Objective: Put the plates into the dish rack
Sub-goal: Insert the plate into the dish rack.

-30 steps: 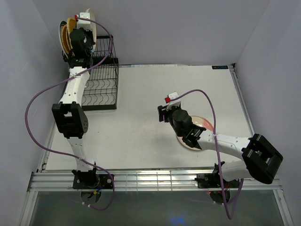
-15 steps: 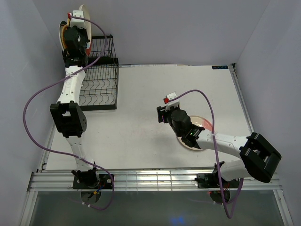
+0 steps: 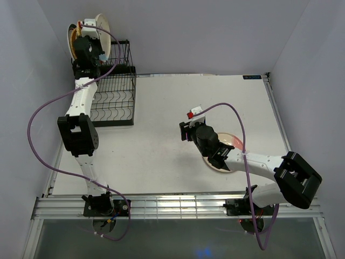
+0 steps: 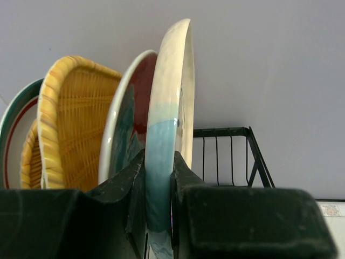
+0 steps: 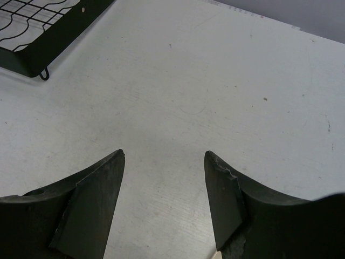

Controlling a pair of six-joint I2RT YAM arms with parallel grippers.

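Five plates [image 3: 71, 39] on edge, side by side, at rack [image 3: 116, 102] far-left end. Rightmost: cream-blue plate [image 4: 167, 135], glossy, cream above, pale blue band below, upright, lower rim pinched in left gripper [image 4: 159, 162], jaws clenched on it. Leftward: floral plate [image 4: 126, 124], red and teal; woven plate [image 4: 75, 118], yellow, rounded-square; second woven plate [image 4: 29, 156], lower; striped plate [image 4: 16, 124], white, green-rimmed. Sixth, pink plate [image 3: 233, 141], flat on table [image 3: 161, 108], partly under right arm. Right gripper [image 5: 164, 178] released, jaws wide apart over tabletop.

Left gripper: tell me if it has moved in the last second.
Yes. The left gripper, holding a plate, shifted slightly left against the rack.
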